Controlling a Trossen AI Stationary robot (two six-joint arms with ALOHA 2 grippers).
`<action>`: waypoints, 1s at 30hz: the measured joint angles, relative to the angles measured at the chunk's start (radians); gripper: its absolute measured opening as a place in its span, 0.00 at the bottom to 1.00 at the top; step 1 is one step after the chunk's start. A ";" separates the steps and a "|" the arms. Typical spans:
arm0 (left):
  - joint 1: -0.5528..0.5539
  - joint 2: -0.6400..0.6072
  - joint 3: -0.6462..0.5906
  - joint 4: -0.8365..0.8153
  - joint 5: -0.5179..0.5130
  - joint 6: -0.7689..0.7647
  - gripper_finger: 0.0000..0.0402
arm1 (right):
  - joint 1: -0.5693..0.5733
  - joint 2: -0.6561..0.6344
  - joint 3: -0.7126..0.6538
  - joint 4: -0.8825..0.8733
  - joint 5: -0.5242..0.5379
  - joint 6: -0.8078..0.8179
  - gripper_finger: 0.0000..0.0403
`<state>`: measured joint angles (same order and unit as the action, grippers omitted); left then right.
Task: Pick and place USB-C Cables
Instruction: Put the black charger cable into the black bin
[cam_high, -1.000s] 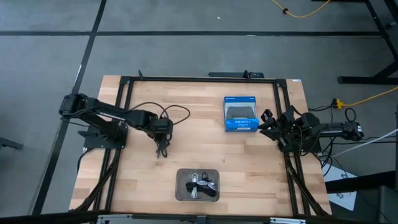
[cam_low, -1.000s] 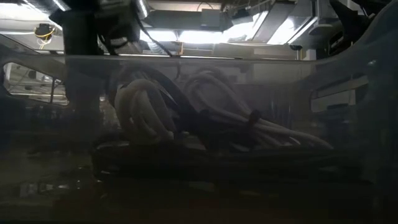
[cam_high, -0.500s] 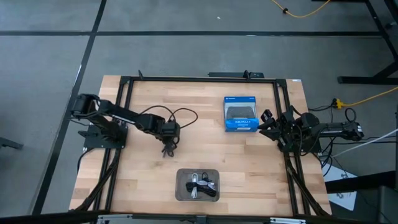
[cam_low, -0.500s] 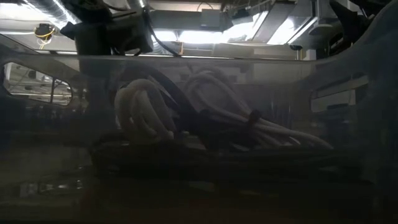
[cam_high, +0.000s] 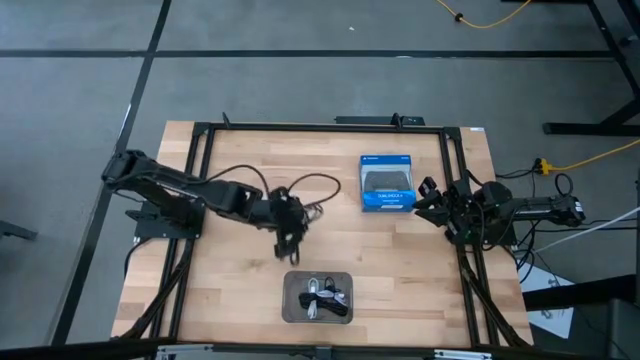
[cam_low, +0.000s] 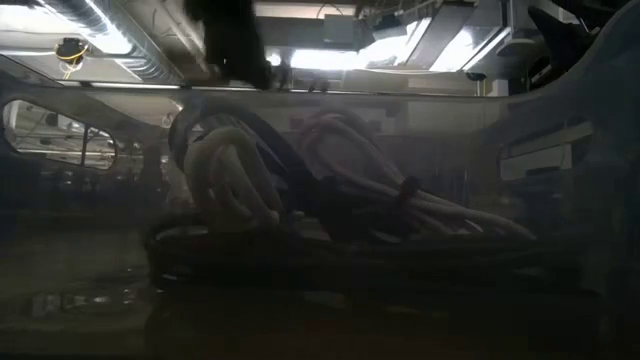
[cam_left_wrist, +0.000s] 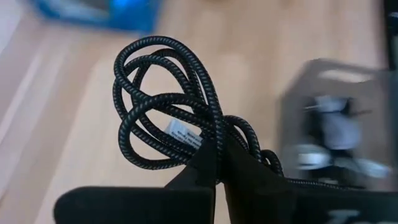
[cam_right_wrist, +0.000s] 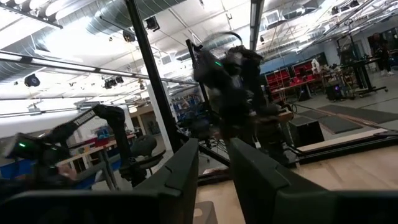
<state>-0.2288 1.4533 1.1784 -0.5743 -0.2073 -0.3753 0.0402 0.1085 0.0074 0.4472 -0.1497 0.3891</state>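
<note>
My left gripper (cam_high: 288, 236) is over the middle of the table, just beyond the far edge of the grey tray (cam_high: 292, 312), and is shut on a coiled black braided USB-C cable (cam_left_wrist: 168, 106). The tray holds several coiled cables, black and whitish (cam_high: 320, 297); through its wall in the low view they show as a heap (cam_low: 330, 200). My right gripper (cam_high: 428, 200) waits at the table's right side beside the blue box (cam_high: 388, 184), its fingers (cam_right_wrist: 180, 177) apart and empty. My left gripper pinches the cable's coil between its two fingers where the loops gather (cam_left_wrist: 219, 144). The loops stick out past the fingertips (cam_left_wrist: 205, 171). The coil is lifted clear of the table.
The blue box stands on the table at the far right of centre. A black frame (cam_high: 200, 200) runs around the tabletop. Bare wood (cam_high: 400, 270) lies to the right of the tray and to the left of it.
My left gripper has gone toward the table's right edge and a little toward the near edge, closing on the tray, with the black cable held in it and clear of the table. The right arm has kept still.
</note>
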 joint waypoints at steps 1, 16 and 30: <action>-0.023 0.011 0.031 0.000 0.004 0.017 0.01 | 0.000 0.000 0.000 -0.001 0.001 -0.001 0.24; -0.191 0.235 0.279 -0.014 0.119 0.316 0.00 | 0.000 0.001 0.000 -0.052 0.053 0.002 0.24; -0.186 0.345 0.278 0.063 0.227 0.299 0.00 | 0.000 0.001 0.000 -0.179 0.051 0.055 0.24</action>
<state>-0.4149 1.7981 1.4568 -0.5115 0.0195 -0.0765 0.0406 0.1093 0.0074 0.2680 -0.0986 0.4442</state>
